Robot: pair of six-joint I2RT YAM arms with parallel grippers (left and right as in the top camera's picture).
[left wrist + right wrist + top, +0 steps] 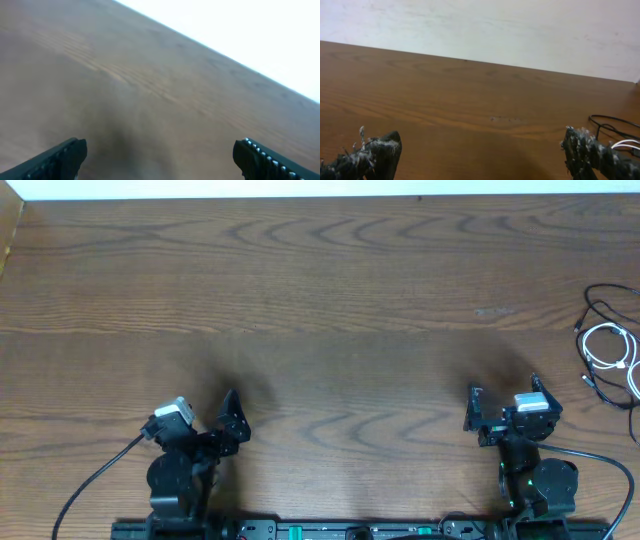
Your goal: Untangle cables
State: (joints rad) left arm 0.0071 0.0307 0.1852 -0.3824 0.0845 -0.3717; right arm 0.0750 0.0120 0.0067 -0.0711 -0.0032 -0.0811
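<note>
The cables [610, 340], a thin black cord [600, 305] looping loosely through a coiled white cord [620, 332], lie tangled at the table's [330, 290] right edge. They are well apart from the right tool [481, 137] and left tool [160, 147], both spread wide and empty.

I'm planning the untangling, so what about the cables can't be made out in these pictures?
Overhead: black cable and white cable run off the right edge; crossings too small to trace.
Right wrist: both cut off by the right edge, partly behind the right gripper finger.
Left wrist: blurred table only; cables outside the view.
</note>
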